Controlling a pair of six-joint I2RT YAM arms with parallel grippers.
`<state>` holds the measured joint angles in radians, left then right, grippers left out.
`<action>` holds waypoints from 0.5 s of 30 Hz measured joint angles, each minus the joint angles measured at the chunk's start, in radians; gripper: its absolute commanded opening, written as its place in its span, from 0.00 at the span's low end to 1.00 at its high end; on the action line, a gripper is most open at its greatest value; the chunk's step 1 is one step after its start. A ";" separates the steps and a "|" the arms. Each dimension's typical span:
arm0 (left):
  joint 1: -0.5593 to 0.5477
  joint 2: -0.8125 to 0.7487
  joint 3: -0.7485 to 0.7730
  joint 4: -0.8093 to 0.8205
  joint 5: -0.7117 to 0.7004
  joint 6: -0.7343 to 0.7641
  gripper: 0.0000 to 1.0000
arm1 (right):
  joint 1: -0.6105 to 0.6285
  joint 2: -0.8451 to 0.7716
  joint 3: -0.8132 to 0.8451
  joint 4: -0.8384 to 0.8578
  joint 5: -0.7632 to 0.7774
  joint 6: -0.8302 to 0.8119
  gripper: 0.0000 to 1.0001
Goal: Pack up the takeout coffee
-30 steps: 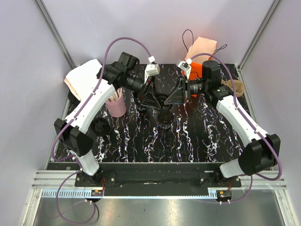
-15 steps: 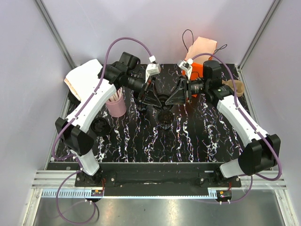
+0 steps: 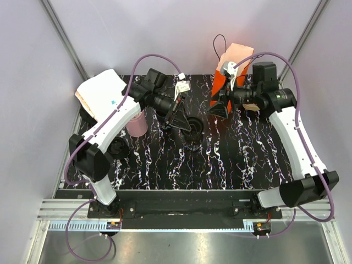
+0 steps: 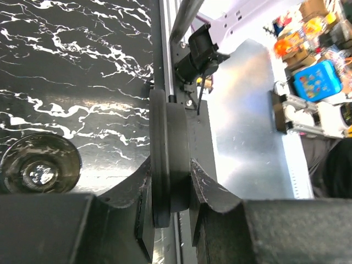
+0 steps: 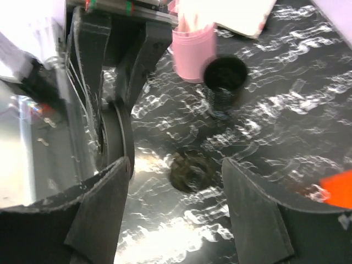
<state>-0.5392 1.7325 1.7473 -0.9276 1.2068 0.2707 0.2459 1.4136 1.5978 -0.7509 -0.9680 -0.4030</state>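
The left arm [image 3: 110,118] stretches toward the middle, left gripper [image 3: 186,122] jaws pinched on what looks like a dark lid [image 4: 170,148], while the right arm [image 3: 294,137] extends far forward, right gripper [image 3: 218,108] jaws spread wide.

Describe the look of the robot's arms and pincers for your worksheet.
The left arm and right arm have white shells, black joints and a looping purple cable each. The left pincer and right pincer are black, with broad wedge-shaped fingers.
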 measured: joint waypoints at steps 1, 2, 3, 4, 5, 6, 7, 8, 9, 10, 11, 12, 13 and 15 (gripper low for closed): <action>0.000 0.002 -0.006 0.016 0.002 -0.023 0.20 | 0.000 -0.007 0.018 -0.040 0.029 -0.053 0.74; 0.000 0.004 -0.009 0.029 0.003 -0.041 0.20 | 0.000 -0.013 0.037 -0.084 0.055 -0.106 0.74; 0.000 0.007 -0.011 0.045 0.005 -0.064 0.20 | 0.000 -0.018 0.054 -0.122 0.077 -0.154 0.74; 0.000 0.011 -0.014 0.069 0.010 -0.091 0.20 | 0.000 -0.023 0.073 -0.164 0.098 -0.201 0.74; 0.000 0.015 -0.017 0.083 0.013 -0.108 0.20 | 0.003 -0.025 0.093 -0.206 0.119 -0.252 0.74; 0.000 0.019 -0.022 0.101 0.018 -0.129 0.20 | 0.006 -0.027 0.113 -0.249 0.134 -0.304 0.74; 0.000 0.025 -0.027 0.120 0.023 -0.152 0.20 | 0.011 -0.027 0.129 -0.289 0.146 -0.351 0.74; 0.000 0.031 -0.035 0.140 0.030 -0.174 0.20 | 0.023 -0.029 0.145 -0.329 0.159 -0.401 0.73; 0.000 0.037 -0.043 0.160 0.037 -0.199 0.20 | 0.040 -0.030 0.159 -0.367 0.175 -0.444 0.72; 0.000 0.044 -0.055 0.187 0.047 -0.227 0.20 | 0.061 -0.031 0.169 -0.399 0.193 -0.482 0.71; 0.000 0.051 -0.069 0.213 0.058 -0.256 0.20 | 0.091 -0.032 0.177 -0.426 0.210 -0.515 0.71; 0.000 0.058 -0.082 0.240 0.069 -0.283 0.20 | 0.122 -0.032 0.179 -0.447 0.228 -0.541 0.70; 0.000 0.064 -0.093 0.260 0.077 -0.307 0.20 | 0.155 -0.032 0.180 -0.466 0.251 -0.561 0.70; 0.000 0.079 -0.114 0.306 0.093 -0.360 0.21 | 0.228 -0.032 0.180 -0.499 0.296 -0.592 0.69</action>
<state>-0.5392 1.8118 1.6329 -0.6216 1.3003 -0.0891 0.4740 1.3815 1.7782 -1.2503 -0.6720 -0.9955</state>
